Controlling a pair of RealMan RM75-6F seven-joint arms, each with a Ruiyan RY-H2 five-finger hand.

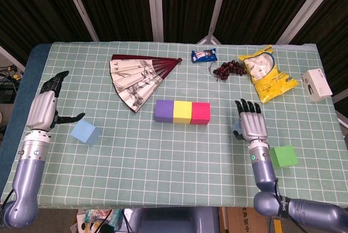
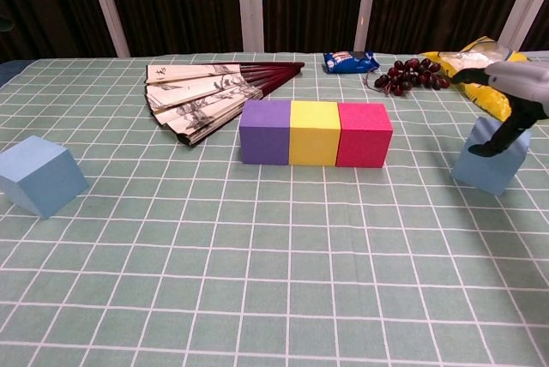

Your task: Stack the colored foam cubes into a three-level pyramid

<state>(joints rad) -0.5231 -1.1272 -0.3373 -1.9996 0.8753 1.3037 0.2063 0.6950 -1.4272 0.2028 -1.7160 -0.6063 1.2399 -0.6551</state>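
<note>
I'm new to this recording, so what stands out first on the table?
A row of purple, yellow and pink foam cubes sits mid-table. Behind it to the left lies an open paper folding fan. The right hand hovers over a light blue foam cube on the row's right.
</note>
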